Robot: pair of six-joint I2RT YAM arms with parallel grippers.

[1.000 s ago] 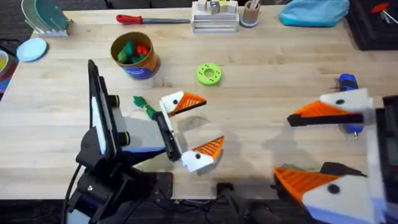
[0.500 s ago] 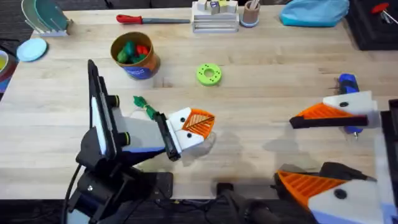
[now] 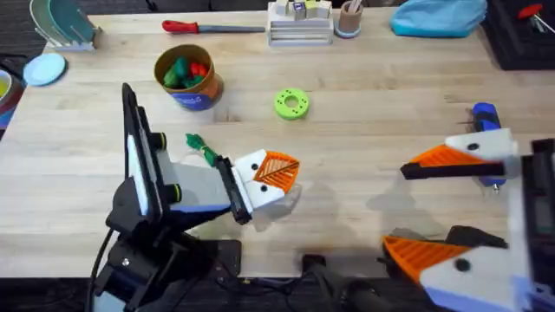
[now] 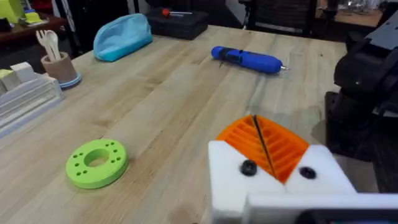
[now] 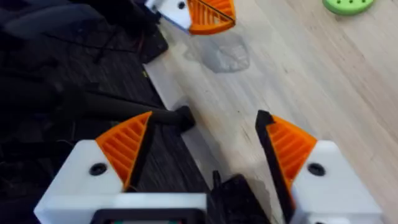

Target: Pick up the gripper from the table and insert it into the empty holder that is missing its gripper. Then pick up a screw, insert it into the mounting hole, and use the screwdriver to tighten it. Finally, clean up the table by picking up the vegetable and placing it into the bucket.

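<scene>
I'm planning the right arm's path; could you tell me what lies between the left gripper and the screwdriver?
Overhead, bare table and a finger of the right gripper separate the left gripper from the screwdriver.

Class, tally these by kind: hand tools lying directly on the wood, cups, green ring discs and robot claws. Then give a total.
Hand tools: 2 (red-handled tool, blue screwdriver)
Cups: 2 (bucket, pen cup)
Green ring discs: 1
Claws: 2 (left claw, right claw)
Total: 7

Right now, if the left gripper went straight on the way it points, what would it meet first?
Most likely nothing close: the left gripper, shut, points across bare table. In its wrist view the blue screwdriver lies far ahead, roughly in line, and the green disc sits off to one side. Depth is uncertain.
</scene>
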